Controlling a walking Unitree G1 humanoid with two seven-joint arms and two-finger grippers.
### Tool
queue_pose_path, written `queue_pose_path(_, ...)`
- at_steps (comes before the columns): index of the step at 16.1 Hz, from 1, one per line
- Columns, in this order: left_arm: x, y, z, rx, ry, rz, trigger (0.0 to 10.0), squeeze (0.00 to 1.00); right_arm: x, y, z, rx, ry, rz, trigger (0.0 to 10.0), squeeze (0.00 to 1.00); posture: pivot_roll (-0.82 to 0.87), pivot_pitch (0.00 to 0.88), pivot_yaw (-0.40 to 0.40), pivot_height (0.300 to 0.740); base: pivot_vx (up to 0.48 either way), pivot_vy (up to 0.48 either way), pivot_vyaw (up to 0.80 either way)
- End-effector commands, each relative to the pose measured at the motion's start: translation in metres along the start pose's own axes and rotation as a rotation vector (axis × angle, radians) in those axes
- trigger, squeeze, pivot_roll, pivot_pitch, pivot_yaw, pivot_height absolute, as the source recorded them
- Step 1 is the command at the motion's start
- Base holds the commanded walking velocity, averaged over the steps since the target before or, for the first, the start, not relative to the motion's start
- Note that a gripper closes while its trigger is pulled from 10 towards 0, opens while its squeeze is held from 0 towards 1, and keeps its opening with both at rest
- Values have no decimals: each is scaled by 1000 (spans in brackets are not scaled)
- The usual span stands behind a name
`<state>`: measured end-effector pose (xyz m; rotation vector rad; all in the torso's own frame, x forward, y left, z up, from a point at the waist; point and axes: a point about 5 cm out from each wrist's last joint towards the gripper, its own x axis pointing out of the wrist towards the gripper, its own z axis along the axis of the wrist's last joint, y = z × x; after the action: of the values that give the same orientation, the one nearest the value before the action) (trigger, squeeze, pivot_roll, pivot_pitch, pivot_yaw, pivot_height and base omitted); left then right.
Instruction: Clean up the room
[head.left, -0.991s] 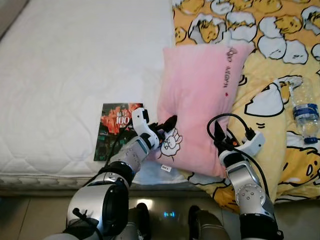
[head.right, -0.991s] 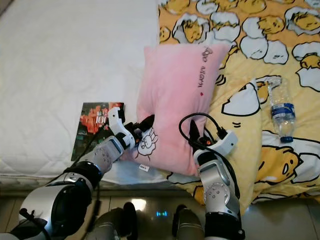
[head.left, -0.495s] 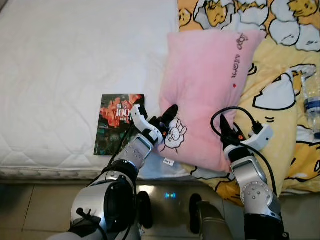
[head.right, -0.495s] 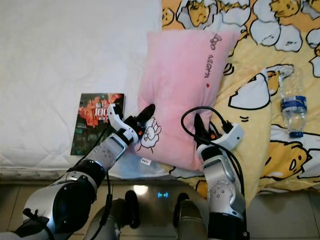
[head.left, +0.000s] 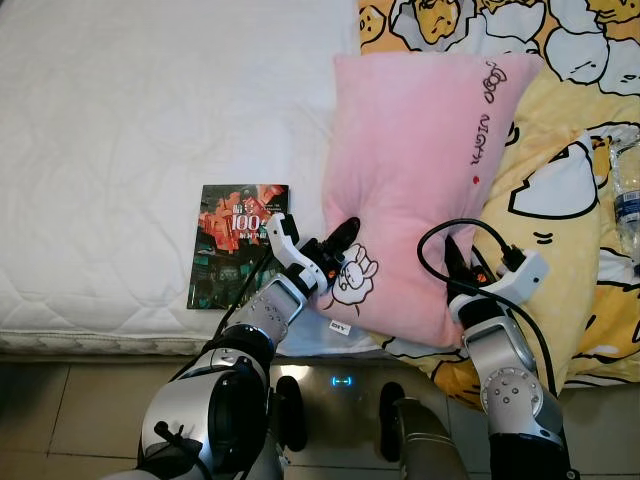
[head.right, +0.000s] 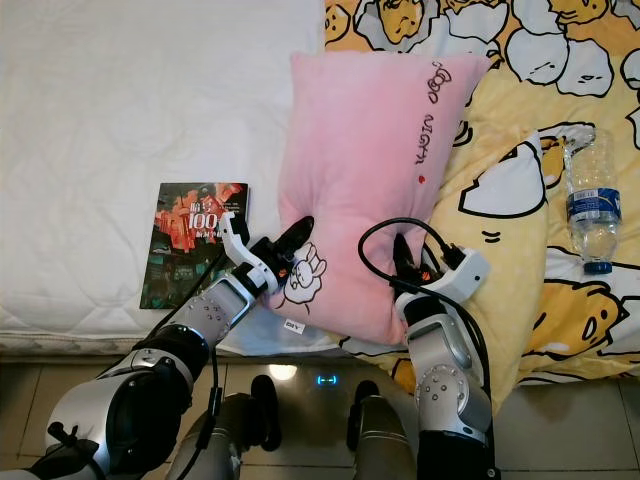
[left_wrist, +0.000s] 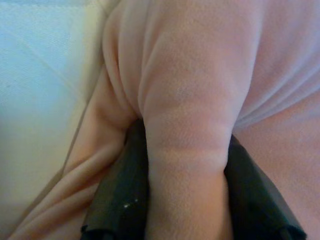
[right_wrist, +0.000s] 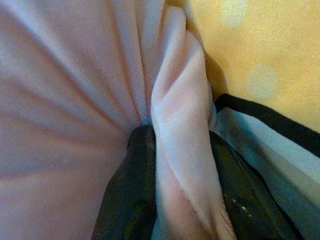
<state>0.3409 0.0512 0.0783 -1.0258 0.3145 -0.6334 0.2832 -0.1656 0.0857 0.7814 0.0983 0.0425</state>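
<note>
From the head cameras: a pink pillow (head.left: 415, 190) lies on the bed, straddling the white mattress (head.left: 130, 130) and the yellow egg-print blanket (head.left: 570, 220). The left gripper (head.left: 335, 245) pinches its near left corner, the right gripper (head.left: 452, 262) its near right edge. A book (head.left: 232, 245) lies beside the left arm; a water bottle (head.right: 583, 205) sits well right.

Left wrist: black fingers (left_wrist: 120, 195) clenched on a pink fold.

Right wrist: fingers (right_wrist: 131, 192) clamped on a ridge of pillow fabric.
</note>
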Motion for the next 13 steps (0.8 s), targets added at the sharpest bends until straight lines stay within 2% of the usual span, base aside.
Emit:
queue_pose_path(1, -3, 0, -56, -40, 199, 29, 0, 0, -9, -2, -43, 38, 159, -36, 0, 0, -138, 357, 85, 736, 0, 0, 0)
queue_pose_path(3, -6, 5, -58, 16, 238, 54, 0, 0, -7, -4, -46, 32, 167, -43, 0, 0, -133, 342, 82, 736, 0, 0, 0)
queue_pose_path(7, -5, 4, -53, 44, 248, 37, 0, 0, 2, -6, -48, 2, 170, -44, 0, 0, -119, 298, 81, 736, 0, 0, 0)
queue_pose_path(8, -5, 4, -51, 39, 237, 39, 0, 0, 4, -5, -47, 1, 166, -40, 0, 0, -118, 295, 80, 736, 0, 0, 0)
queue_pose_path(10, -2, 2, -41, -28, 161, 48, 0, 0, 9, -5, -47, -5, 160, -40, 0, 0, -113, 298, 79, 736, 0, 0, 0)
queue_pose_path(11, -2, 4, -36, -61, 126, 69, 0, 0, 12, -4, -50, -4, 164, -35, 0, 0, -111, 263, 86, 736, 0, 0, 0)
queue_pose_path(12, -2, 5, -34, -65, 114, 74, 0, 0, 16, -1, -50, -6, 161, -26, 0, 0, -110, 255, 87, 736, 0, 0, 0)
queue_pose_path(13, 0, 2, -33, -56, 113, 67, 0, 0, 23, 2, -47, -11, 151, -14, 0, 0, -104, 203, 90, 736, 0, 0, 0)
